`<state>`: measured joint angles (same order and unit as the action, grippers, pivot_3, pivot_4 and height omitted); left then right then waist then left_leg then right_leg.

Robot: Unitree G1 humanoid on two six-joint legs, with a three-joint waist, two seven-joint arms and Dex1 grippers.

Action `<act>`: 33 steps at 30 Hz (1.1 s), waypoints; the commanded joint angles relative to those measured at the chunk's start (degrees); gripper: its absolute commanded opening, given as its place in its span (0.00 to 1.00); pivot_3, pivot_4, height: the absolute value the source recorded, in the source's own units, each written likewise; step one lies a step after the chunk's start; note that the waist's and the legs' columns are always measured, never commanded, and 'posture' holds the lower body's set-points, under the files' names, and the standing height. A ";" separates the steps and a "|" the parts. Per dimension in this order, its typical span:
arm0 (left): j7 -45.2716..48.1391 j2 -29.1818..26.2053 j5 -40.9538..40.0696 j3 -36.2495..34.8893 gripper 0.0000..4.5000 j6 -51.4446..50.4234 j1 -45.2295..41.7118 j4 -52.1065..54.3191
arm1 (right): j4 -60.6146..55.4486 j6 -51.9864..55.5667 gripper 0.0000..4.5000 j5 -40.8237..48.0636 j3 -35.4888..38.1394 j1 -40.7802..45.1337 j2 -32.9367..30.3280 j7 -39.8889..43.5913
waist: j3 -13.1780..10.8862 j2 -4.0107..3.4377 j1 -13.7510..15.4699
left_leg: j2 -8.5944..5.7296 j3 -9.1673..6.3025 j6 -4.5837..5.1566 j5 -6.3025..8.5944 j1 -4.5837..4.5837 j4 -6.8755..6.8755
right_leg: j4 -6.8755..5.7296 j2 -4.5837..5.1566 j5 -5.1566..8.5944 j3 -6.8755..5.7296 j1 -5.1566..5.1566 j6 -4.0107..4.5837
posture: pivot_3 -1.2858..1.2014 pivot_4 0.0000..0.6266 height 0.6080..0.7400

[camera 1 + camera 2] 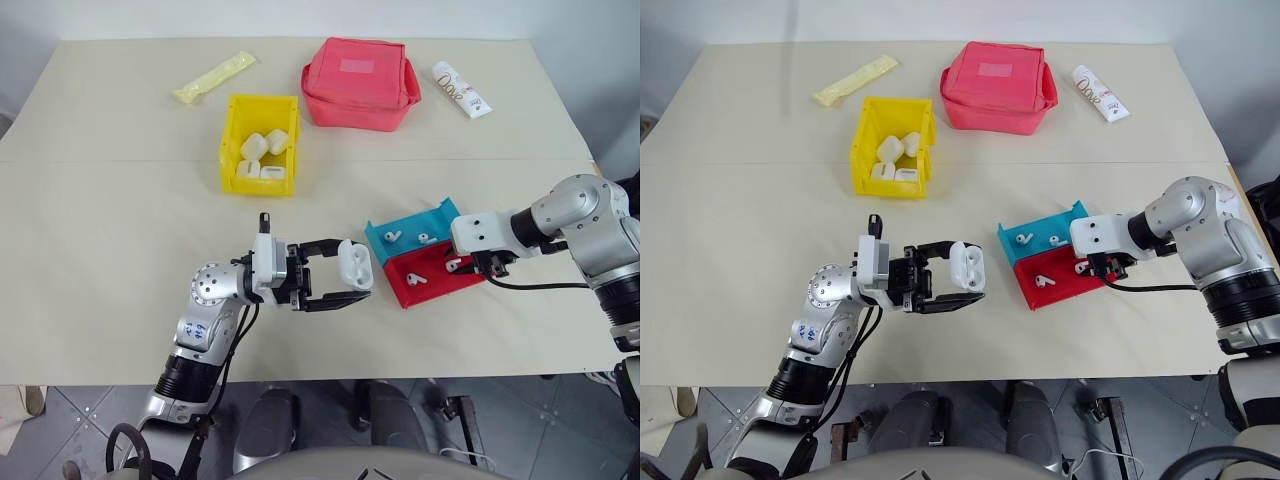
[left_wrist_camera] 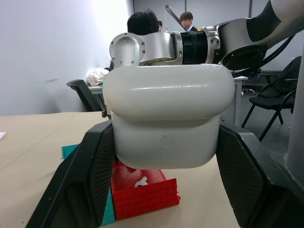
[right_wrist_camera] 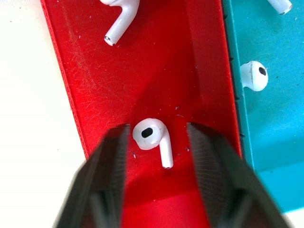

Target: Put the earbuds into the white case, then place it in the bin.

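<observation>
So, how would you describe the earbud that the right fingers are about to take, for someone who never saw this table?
Find the red tray beside the blue tray, near the table's right side. Two earbuds lie in it. The right one to pick is the earbud lying between the open fingers of the right gripper; the other earbud lies apart, at the tray's other end.

Right gripper (image 3: pixel 156 142) fingers spread around 1 earbud (image 3: pixel 153 138) in red tray (image 3: pixel 156 71), 2 more earbuds in blue tray (image 3: pixel 275 118) alongside
</observation>
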<state>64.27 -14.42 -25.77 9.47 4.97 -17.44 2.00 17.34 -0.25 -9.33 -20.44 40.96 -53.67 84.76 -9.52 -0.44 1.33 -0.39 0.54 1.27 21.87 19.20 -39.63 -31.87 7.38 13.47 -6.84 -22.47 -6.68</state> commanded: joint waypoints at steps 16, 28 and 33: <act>1.51 0.00 -1.15 0.85 0.62 0.37 -0.17 0.44 | -17.74 15.47 0.10 16.76 14.71 -7.52 0.91 -3.30 | -0.03 -0.06 0.19 | 0.01 -0.05 -0.01 0.01 0.02 0.00 | 0.00 0.04 0.00 -0.01 0.00 0.00 | 0.52 0.24 1.00; 8.62 2.68 -2.11 -0.39 0.62 3.37 -7.88 -11.21 | -44.25 38.24 0.10 52.83 31.35 -16.22 15.14 -21.12 | -0.02 -0.07 0.23 | 0.07 -0.18 -0.10 0.06 0.03 -0.02 | 0.02 0.17 0.00 0.00 0.02 0.01 | 0.52 0.24 1.00; 9.84 4.47 -2.28 -0.79 0.62 3.13 -11.19 -14.10 | -44.70 38.48 0.10 56.07 28.84 -16.24 19.48 -24.76 | -0.02 -0.07 0.20 | 0.03 -0.15 -0.04 0.05 0.04 -0.01 | 0.01 0.05 0.00 -0.03 0.01 0.01 | 0.52 0.24 1.00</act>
<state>73.59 -10.60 -26.81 9.35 7.49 -27.35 -12.30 -25.55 38.55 44.87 8.36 24.50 -34.58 61.01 -9.55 -0.51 1.53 -0.36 0.41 1.25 21.92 19.24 -39.64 -31.86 7.42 13.47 -6.87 -22.46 -6.67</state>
